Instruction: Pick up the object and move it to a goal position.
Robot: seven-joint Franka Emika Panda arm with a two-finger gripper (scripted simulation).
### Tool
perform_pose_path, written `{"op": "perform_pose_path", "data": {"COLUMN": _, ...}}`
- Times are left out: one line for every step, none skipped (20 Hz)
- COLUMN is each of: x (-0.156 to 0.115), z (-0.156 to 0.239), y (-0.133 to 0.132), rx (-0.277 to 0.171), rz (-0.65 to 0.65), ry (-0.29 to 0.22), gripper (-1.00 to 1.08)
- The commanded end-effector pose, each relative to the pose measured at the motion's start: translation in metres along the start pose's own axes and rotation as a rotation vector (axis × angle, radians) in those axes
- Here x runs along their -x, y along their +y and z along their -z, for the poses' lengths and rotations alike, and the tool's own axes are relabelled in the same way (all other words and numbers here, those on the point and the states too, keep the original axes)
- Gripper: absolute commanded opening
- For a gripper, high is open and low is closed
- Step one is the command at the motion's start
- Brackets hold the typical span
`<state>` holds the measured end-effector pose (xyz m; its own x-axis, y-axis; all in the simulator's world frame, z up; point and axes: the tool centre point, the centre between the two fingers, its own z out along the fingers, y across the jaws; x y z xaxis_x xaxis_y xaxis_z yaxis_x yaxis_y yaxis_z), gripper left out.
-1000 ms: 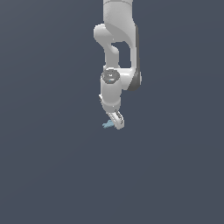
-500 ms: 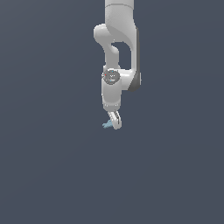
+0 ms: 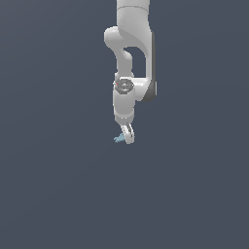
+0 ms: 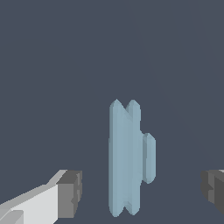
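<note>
The object (image 4: 129, 157) is a small light blue flat elongated piece with a notched outline and a small side lug. In the wrist view it lies on the grey floor between my fingertips, touching neither. My gripper (image 4: 142, 190) is open, with one grey pad (image 4: 70, 194) on one side and the other pad (image 4: 213, 190) at the frame edge. In the exterior view the gripper (image 3: 127, 136) hangs low on the arm, and the object (image 3: 118, 139) shows as a pale blue tip at the fingers' left side.
Plain dark grey floor (image 3: 58, 194) all around. The white arm (image 3: 131, 48) comes down from the top of the exterior view. No goal marker shows.
The arm and gripper have barely moved over the last second. The object lies in the same spot.
</note>
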<state>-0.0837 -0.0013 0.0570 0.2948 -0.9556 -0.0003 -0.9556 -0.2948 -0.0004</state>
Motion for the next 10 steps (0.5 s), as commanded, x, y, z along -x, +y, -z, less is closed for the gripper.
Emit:
{"op": "perform_pose_path", "data": {"x": 0.000, "z": -0.005, "y": 0.000, "rx": 0.001, "rz": -0.001, "ry": 0.000, "gripper": 1.00}}
{"op": "perform_pose_path", "data": {"x": 0.000, "z": -0.008, "y": 0.001, "rx": 0.001, "rz": -0.001, "ry": 0.000, "gripper": 1.00}}
{"op": "perform_pose_path", "data": {"x": 0.000, "z": -0.012, "y": 0.001, "rx": 0.001, "rz": -0.001, "ry": 0.000, "gripper": 1.00}}
{"op": "perform_pose_path", "data": {"x": 0.000, "z": -0.016, "y": 0.001, "rx": 0.001, "rz": -0.002, "ry": 0.000, "gripper": 1.00}}
{"op": "perform_pose_path", "data": {"x": 0.000, "z": -0.021, "y": 0.001, "rx": 0.001, "rz": -0.003, "ry": 0.000, "gripper": 1.00}}
{"op": "perform_pose_path", "data": {"x": 0.000, "z": -0.026, "y": 0.001, "rx": 0.001, "rz": -0.003, "ry": 0.000, "gripper": 1.00}}
{"op": "perform_pose_path", "data": {"x": 0.000, "z": -0.031, "y": 0.001, "rx": 0.001, "rz": -0.004, "ry": 0.000, "gripper": 1.00}}
{"op": "perform_pose_path", "data": {"x": 0.000, "z": -0.035, "y": 0.001, "rx": 0.001, "rz": -0.004, "ry": 0.000, "gripper": 1.00}}
{"op": "perform_pose_path", "data": {"x": 0.000, "z": -0.039, "y": 0.001, "rx": 0.001, "rz": -0.004, "ry": 0.000, "gripper": 1.00}}
{"op": "perform_pose_path", "data": {"x": 0.000, "z": -0.042, "y": 0.001, "rx": 0.001, "rz": -0.004, "ry": 0.000, "gripper": 1.00}}
